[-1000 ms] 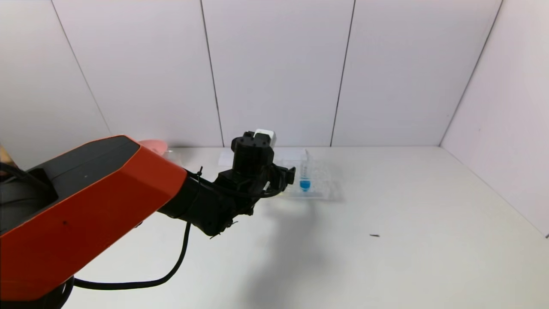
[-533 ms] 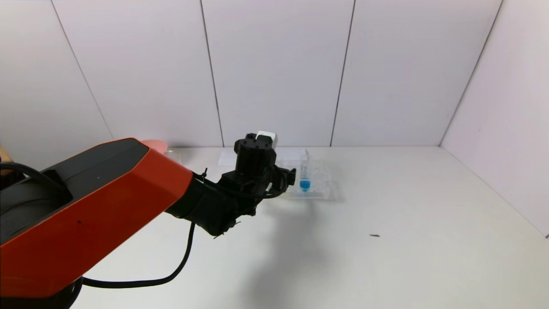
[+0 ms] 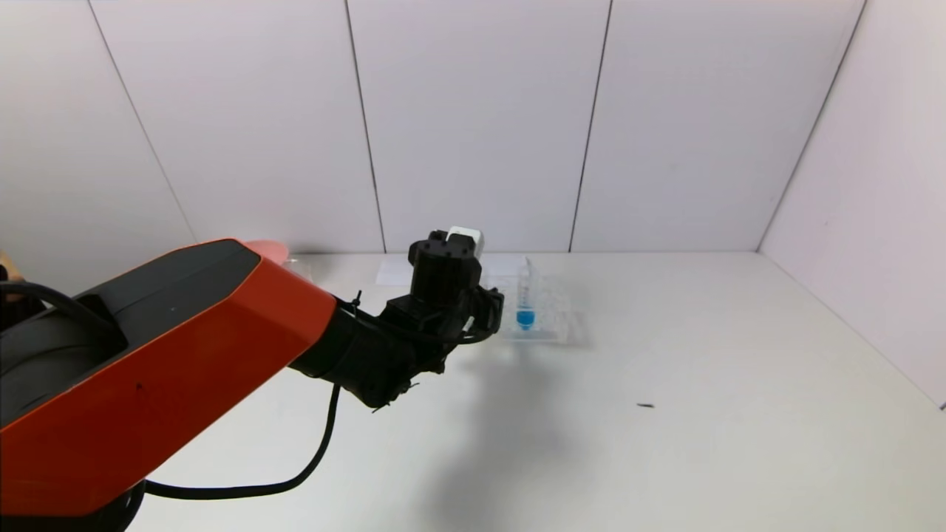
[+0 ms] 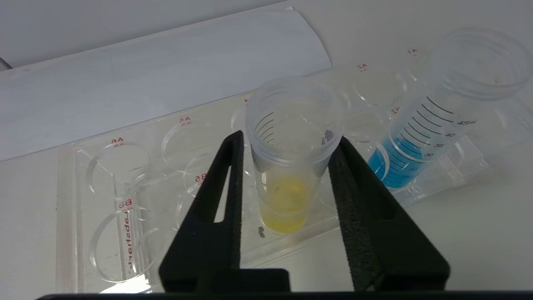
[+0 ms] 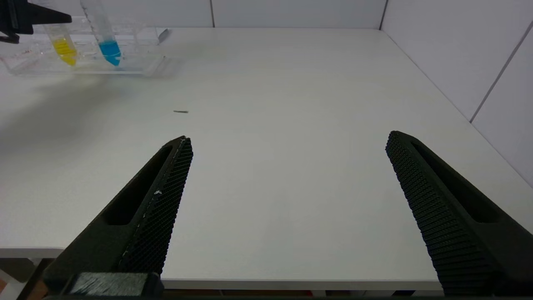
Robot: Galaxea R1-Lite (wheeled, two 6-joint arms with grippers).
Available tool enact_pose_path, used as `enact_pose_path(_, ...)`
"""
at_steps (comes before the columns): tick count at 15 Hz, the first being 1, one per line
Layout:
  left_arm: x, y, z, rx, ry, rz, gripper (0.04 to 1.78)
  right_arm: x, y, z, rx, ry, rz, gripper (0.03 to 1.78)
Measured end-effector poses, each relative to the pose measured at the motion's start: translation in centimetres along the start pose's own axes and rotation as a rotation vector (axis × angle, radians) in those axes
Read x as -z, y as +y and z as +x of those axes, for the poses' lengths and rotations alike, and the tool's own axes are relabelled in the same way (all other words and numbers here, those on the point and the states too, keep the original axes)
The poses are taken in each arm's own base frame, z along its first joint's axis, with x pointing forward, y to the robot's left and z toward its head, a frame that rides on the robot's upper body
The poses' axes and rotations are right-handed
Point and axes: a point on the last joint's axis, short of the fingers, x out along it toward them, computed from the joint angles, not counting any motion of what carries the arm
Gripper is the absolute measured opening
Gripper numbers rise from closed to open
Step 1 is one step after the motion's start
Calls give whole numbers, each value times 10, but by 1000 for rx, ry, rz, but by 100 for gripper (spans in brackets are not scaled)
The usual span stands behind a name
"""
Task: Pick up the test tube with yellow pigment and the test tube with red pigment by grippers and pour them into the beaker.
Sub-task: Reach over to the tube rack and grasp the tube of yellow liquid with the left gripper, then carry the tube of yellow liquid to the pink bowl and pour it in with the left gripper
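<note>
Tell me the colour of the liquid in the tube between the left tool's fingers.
Yellow; the tube shows best in the left wrist view.

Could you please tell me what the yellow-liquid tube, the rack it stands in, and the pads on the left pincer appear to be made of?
The slim yellow-liquid test tube looks like clear, slightly frosted plastic: moulded threaded rim, printed graduations. The clear holed tube rack seems glossy acrylic, with sharp transparent edges and red printed labels. The left pincer has matte black fingers, closed against the tube, faced with what looks like grainy foam or rubber.
</note>
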Motion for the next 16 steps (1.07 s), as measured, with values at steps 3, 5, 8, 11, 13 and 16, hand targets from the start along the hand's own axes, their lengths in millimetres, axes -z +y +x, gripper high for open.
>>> enact_pose_path(3,1,0,0,0,3,1,44,0,0,0,0,0,0,170)
enact_pose_path(5,1,0,-1,1,4,2,44,0,0,0,0,0,0,170)
enact_pose_path(8,1,0,-2,1,5,2,44,0,0,0,0,1,0,170)
enact_pose_path(11,-2,0,-4,1,-2,4,44,0,0,0,0,1,0,170)
enact_pose_path(13,-6,1,-6,2,-10,5,44,0,0,0,0,0,0,170)
enact_pose_path(16,-13,1,-11,3,-25,2,44,0,0,0,0,0,0,170)
